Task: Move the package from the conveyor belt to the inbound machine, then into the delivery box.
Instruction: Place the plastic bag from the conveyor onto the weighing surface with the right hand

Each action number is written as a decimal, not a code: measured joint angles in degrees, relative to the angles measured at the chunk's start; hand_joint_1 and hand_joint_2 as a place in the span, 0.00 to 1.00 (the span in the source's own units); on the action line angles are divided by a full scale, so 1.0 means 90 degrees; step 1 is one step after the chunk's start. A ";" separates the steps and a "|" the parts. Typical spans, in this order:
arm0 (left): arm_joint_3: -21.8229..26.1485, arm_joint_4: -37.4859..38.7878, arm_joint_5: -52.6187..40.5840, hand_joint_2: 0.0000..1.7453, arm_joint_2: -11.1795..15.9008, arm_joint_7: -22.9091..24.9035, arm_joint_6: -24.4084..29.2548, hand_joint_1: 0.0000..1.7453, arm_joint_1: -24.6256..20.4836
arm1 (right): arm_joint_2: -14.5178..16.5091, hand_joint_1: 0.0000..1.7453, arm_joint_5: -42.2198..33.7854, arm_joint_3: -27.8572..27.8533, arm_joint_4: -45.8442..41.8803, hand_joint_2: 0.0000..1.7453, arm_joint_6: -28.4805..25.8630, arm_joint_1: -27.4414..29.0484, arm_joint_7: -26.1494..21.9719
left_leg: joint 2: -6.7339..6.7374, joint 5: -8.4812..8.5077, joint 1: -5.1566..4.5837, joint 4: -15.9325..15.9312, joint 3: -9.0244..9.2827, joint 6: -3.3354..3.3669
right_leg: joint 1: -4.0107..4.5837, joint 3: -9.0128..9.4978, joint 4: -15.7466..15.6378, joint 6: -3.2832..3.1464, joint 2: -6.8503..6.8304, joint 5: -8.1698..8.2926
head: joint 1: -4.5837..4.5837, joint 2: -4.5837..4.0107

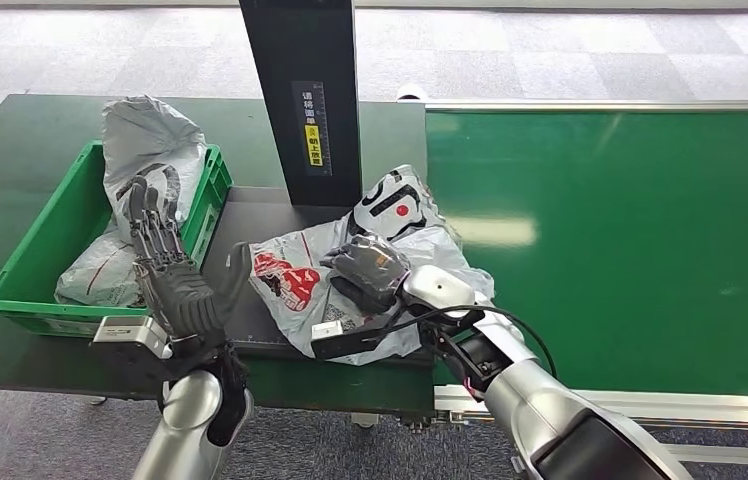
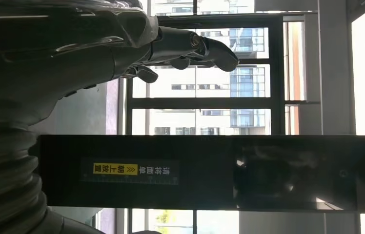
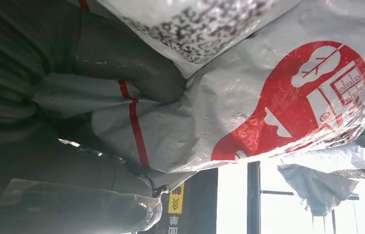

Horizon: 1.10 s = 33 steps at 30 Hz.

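Gripping a crumpled grey package [image 1: 350, 262] at frame centre, right hand [image 1: 370, 270] fingers curled into it.
Red logo, printed code label; left hand [image 1: 165, 270] fingers spread, holding nothing.

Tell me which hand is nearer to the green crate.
Left. The left hand is raised open right beside the green crate, at its near corner. The right hand is farther off, gripping the grey package on the dark platform by the black post.

A dark green table [image 1: 10, 160] occupies the nine o'clock side. Grey carpet tiles [image 1: 570, 50] run along twelve o'clock. The left wrist view records large windows [image 2: 210, 92] with multi-storey buildings [image 2: 249, 78] beyond (daylight strong, detail washed out).
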 joint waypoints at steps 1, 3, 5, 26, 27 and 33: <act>-0.0021 0.0045 0.0015 1.00 -0.0022 0.0001 -0.0027 0.00 -0.0038 | 0.0016 1.00 -0.0038 0.0018 0.0058 1.00 -0.0071 -0.0043 0.0021 | 0.0000 0.0000 0.0000 0.0000 0.0000 0.0000 | 0.0000 0.0000 0.0000 0.0000 0.0000 0.0000 | 0.0000 0.0000; -0.0067 0.0130 0.0041 1.00 -0.0065 0.0001 -0.0079 0.00 -0.0111 | 0.0046 1.00 -0.0112 0.0035 0.0152 1.00 -0.0223 -0.0119 0.0067 | 0.0000 0.0000 0.0000 0.0001 0.0000 0.0000 | 0.0000 0.0000 0.0000 0.0000 0.0000 0.0001 | 0.0001 0.0000; -0.0109 0.0199 0.0053 1.00 -0.0103 0.0000 -0.0132 0.00 -0.0157 | 0.0070 0.80 -0.0144 0.0044 0.0219 1.00 -0.0317 -0.0171 0.0119 | 0.0000 0.0000 0.0000 0.0001 0.0001 0.0000 | 0.0000 0.0000 0.0000 0.0000 0.0001 0.0001 | 0.0001 0.0000; -0.0195 0.0351 0.0047 1.00 -0.0160 -0.0001 -0.0276 0.00 -0.0179 | 0.0381 0.00 -0.0438 -0.0074 0.0568 1.00 -0.0304 -0.0380 0.0313 | 0.0000 0.0000 0.0000 0.0001 0.0001 0.0000 | 0.0000 0.0000 0.0000 -0.0001 0.0001 0.0001 | 0.0000 0.0000; -0.0195 0.0353 0.0047 1.00 -0.0160 -0.0001 -0.0276 0.00 -0.0179 | 0.0384 0.00 -0.0438 -0.0075 0.0572 1.00 -0.0304 -0.0380 0.0313 | 0.0000 0.0000 0.0000 0.0000 0.0001 0.0000 | 0.0001 0.0000 0.0000 -0.0001 0.0001 0.0001 | 0.0000 0.0000; -0.0195 0.0374 0.0038 1.00 -0.0160 0.0000 -0.0302 0.00 -0.0178 | 0.0388 0.00 -0.0680 -0.0156 0.0579 1.00 -0.0271 -0.0379 0.0106 | 0.0000 0.0000 0.0001 0.0000 0.0001 0.0000 | 0.0001 -0.0001 0.0000 -0.0001 0.0001 0.0001 | 0.0000 0.0000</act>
